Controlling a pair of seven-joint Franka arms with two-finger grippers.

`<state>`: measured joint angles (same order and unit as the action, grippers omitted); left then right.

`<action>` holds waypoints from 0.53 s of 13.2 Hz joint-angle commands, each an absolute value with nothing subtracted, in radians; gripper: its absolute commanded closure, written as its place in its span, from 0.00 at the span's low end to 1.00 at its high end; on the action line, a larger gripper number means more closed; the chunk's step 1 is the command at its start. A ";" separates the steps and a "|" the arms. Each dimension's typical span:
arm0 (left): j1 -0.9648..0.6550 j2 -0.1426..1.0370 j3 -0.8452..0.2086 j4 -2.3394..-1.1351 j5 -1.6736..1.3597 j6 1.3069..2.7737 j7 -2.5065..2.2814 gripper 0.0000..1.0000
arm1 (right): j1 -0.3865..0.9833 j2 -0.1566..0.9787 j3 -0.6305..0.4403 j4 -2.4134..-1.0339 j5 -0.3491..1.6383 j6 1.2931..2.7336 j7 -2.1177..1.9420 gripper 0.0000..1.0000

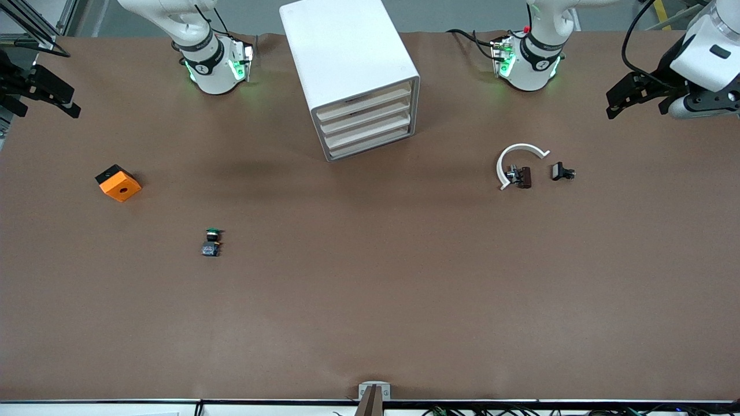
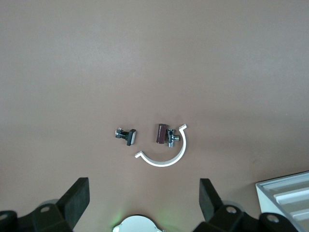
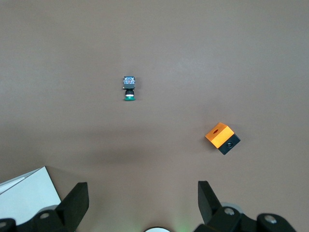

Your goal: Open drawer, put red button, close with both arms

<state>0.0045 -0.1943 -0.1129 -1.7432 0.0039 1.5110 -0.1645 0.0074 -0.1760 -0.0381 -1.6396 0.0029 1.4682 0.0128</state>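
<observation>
Nearest the front camera lies a green-capped switch (image 1: 211, 242), then an orange block (image 1: 118, 182). Toward the left arm's end, a maroon piece (image 1: 523, 177) sits inside a white arc (image 1: 517, 162), with a black piece (image 1: 562, 171) just beside it; the maroon piece is the red button. The drawer cabinet (image 1: 352, 75) is closed. The left gripper (image 1: 621, 101) and the right gripper (image 1: 52, 95), which is partly cut off, hang spread over opposite ends of the surface (image 1: 370, 300).

A robotics lab: two white arms (image 1: 214, 63) bolted to a brown-papered table (image 1: 370, 300), aluminium framing (image 1: 34, 29), cables (image 1: 636, 34) at the edges.
</observation>
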 commanded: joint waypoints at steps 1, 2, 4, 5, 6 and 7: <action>0.011 -0.178 -0.113 -1.706 0.017 1.511 -0.152 0.00 | -0.002 -0.166 -0.031 -1.618 -0.009 1.451 0.011 0.00; 0.011 -0.170 -0.114 -1.692 0.015 1.509 -0.153 0.00 | -0.002 -0.167 -0.032 -1.624 -0.011 1.453 0.009 0.00; 0.011 -0.146 -0.112 -1.658 0.015 1.488 -0.153 0.00 | -0.012 -0.169 -0.034 -1.631 -0.011 1.460 0.009 0.00; 0.012 -0.129 -0.112 -1.631 0.020 1.470 -0.153 0.00 | -0.018 -0.173 -0.034 -1.647 -0.011 1.462 0.005 0.00; 0.014 -0.111 -0.112 -1.606 0.020 1.448 -0.153 0.00 | -0.020 -0.182 -0.032 -1.670 -0.011 1.469 0.003 0.00; 0.017 -0.104 -0.112 -1.592 0.021 1.437 -0.155 0.00 | -0.018 -0.183 -0.032 -1.675 -0.011 1.474 0.003 0.00</action>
<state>0.0095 -0.1489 -0.1112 -1.6677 0.0051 1.4851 -0.1616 -0.0003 -0.1740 -0.0425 -1.6532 0.0018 1.4674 0.0127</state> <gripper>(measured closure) 0.000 0.000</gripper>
